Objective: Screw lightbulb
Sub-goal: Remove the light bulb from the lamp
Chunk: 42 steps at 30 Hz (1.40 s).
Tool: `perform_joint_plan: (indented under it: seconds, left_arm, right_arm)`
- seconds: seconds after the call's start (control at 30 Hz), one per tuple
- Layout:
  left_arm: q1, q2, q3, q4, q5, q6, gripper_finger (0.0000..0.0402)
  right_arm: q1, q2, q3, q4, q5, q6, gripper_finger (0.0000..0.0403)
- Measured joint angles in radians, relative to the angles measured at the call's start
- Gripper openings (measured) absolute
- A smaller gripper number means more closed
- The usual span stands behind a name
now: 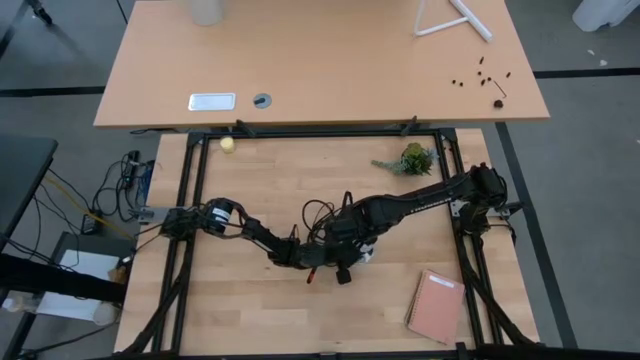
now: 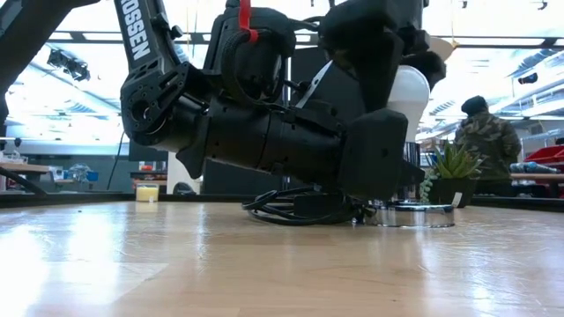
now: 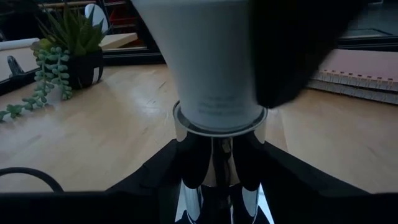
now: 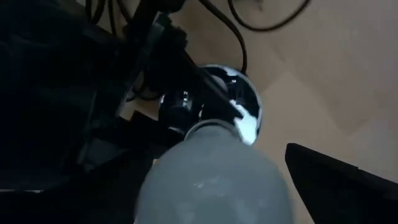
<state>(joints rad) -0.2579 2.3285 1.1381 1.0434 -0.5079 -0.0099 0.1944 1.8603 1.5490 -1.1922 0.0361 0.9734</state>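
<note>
The white lightbulb (image 2: 410, 92) stands upright in a chrome socket (image 2: 414, 214), whose round disc rests flat on the table. In the left wrist view the lightbulb's neck (image 3: 211, 74) meets the socket's collar. My left gripper (image 1: 312, 258) lies low and level, shut on the socket's stem. My right gripper (image 1: 352, 252) hangs above the lightbulb (image 4: 211, 177), pointing down and open. One of its fingers (image 4: 336, 183) stands clear of the glass; the other is lost in the dark on the far side. My left gripper pinches the socket's chrome stem (image 3: 214, 165) between its two fingers, just below the lightbulb's neck. The fingers come in level from the table's left. The socket stays upright with its disc on the table.
A black cord (image 1: 320, 212) loops on the table behind the socket. A potted plant (image 1: 412, 158) stands at the far right and a pink notebook (image 1: 435, 305) lies at the near right. A small yellow object (image 1: 228, 145) sits far left. A person (image 2: 485, 132) stands in the room beyond.
</note>
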Motion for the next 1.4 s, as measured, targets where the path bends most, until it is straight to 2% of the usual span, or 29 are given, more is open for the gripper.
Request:
perform_joint_plan:
  seconds: [0.37,0.63,0.83,1.17,1.4]
  left_arm:
    - [0.0,-0.001,0.001,-0.009,0.0,-0.002,0.0189]
    - [0.0,-0.001,0.001,-0.01,-0.001,-0.002,0.0189]
    - [-0.001,-0.003,0.002,-0.022,-0.003,-0.005,0.0189]
    - [0.001,-0.003,0.002,-0.023,-0.003,-0.004,0.0189]
    - [0.001,-0.003,0.001,-0.009,-0.004,-0.002,0.0189]
  right_arm:
    - [0.032,0.0,0.0,-0.001,0.03,0.462,0.0372]
    - [0.036,0.0,0.0,-0.013,0.031,0.624,0.0372]
    - [0.037,0.0,0.0,-0.028,0.027,0.633,0.0362]
    - [0.036,0.0,0.0,-0.022,0.024,0.592,0.0264]
    - [0.036,0.0,0.0,-0.019,0.026,0.474,0.0264]
